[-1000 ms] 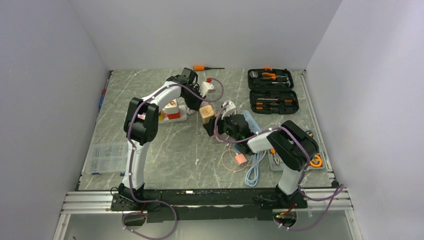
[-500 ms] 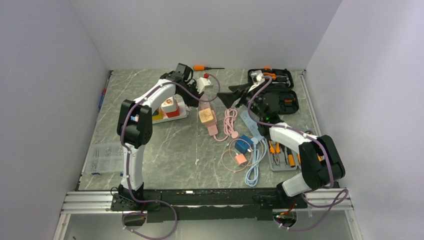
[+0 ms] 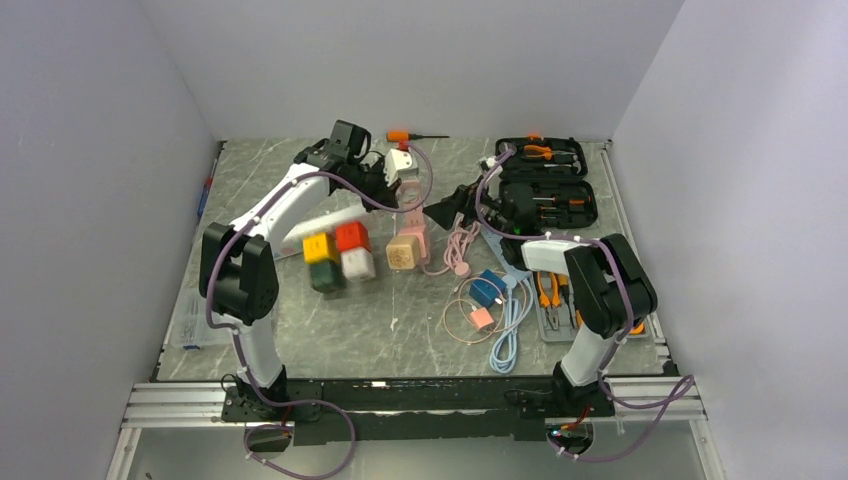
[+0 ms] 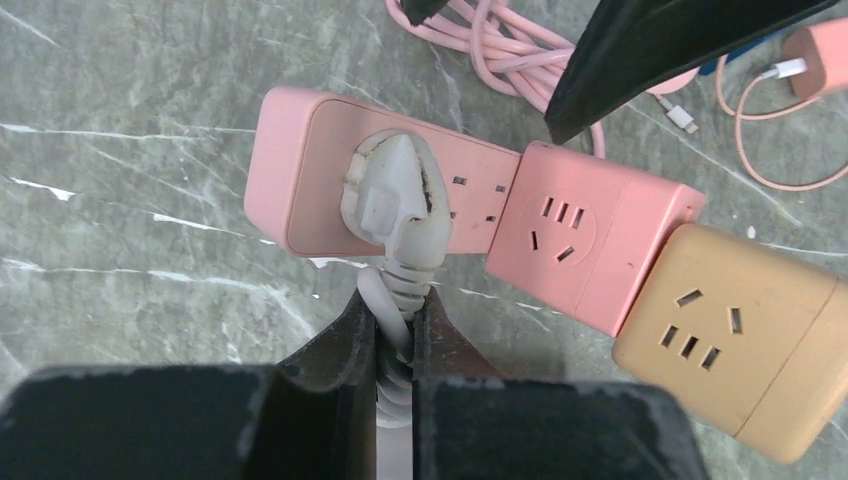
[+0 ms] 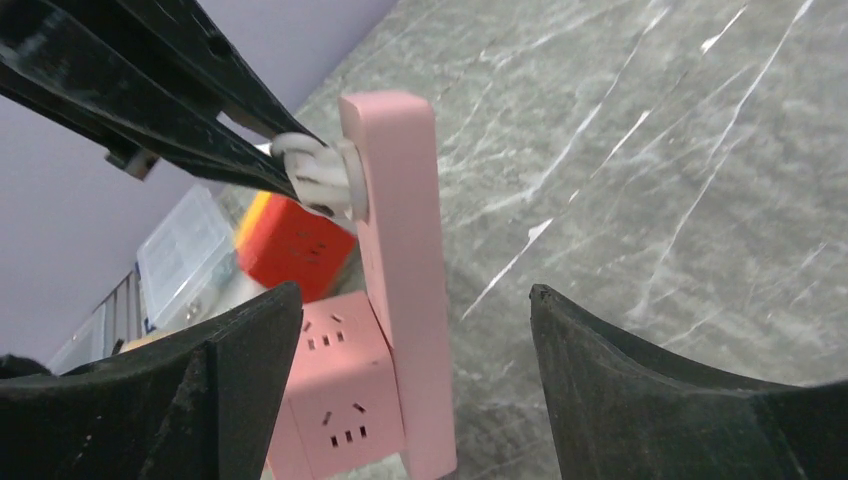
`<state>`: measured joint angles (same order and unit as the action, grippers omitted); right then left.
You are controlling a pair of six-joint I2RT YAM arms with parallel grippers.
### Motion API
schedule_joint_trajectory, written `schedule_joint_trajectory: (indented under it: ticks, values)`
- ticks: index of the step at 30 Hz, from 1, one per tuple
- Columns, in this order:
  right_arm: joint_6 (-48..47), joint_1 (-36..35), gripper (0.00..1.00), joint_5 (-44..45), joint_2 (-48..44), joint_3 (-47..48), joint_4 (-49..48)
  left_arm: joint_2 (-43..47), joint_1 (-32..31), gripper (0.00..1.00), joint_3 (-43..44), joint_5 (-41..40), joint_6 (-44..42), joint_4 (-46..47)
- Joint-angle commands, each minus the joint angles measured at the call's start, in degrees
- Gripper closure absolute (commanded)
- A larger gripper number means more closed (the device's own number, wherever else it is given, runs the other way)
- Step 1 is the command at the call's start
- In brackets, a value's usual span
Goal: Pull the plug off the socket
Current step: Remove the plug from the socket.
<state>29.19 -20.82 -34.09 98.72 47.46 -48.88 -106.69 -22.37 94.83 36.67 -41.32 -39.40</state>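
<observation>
A white plug [image 4: 390, 195] sits in a pink power strip [image 4: 310, 160]. My left gripper [image 4: 393, 300] is shut on the plug's ribbed cable collar just below the plug. In the right wrist view the strip [image 5: 395, 200] stands on edge between the wide-open jaws of my right gripper [image 5: 412, 291], with the plug [image 5: 310, 170] on its left face. A pink cube socket [image 4: 590, 230] and a tan cube socket [image 4: 730, 330] adjoin the strip. From above, the left gripper [image 3: 385, 178] and the right gripper [image 3: 442, 212] flank the strip [image 3: 415, 222].
Red [image 3: 352, 236], yellow [image 3: 317, 247] and white [image 3: 357, 263] cube sockets lie left of the tan cube [image 3: 402, 252]. Coiled pink cable [image 3: 460, 245], a blue charger [image 3: 487, 288], an open tool case [image 3: 545, 180], an orange screwdriver [image 3: 400, 135] and a clear parts box [image 3: 195, 315] lie around.
My right gripper rose beside the pink strip. My left arm rose. The coloured cube sockets and the tan cube slid toward the front.
</observation>
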Motion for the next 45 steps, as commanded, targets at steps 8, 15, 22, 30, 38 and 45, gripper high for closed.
schedule_joint_trajectory:
  ticks: [8, 15, 22, 30, 38, 45]
  values:
    - [1.7, -0.1, 0.22, -7.7, 6.5, 2.1, -12.0, 4.8, 0.0, 1.0, 1.0, 7.8, -1.3, 1.9]
    - [3.0, -2.7, 0.25, -11.1, 12.1, 6.7, -15.2, 5.5, 0.1, 1.0, 1.5, 10.5, -1.3, -0.7]
    - [2.6, -5.4, 0.46, -12.3, 14.7, 8.6, -14.9, 6.8, 0.1, 1.0, -0.1, 11.1, -2.1, -1.6]
    - [3.0, -3.5, 1.0, -10.6, 14.8, 6.3, -14.3, 8.9, 0.1, 1.0, 1.2, 16.0, -5.6, -7.2]
    - [-0.6, -1.1, 1.0, -2.8, 14.0, 7.5, -5.5, 9.2, 0.1, 1.0, 3.4, 22.2, -16.7, -21.5]
    - [-6.2, -1.0, 1.0, 7.7, 12.8, 8.9, 3.6, 10.4, 0.1, 1.0, 4.2, 25.8, -22.1, -26.8]
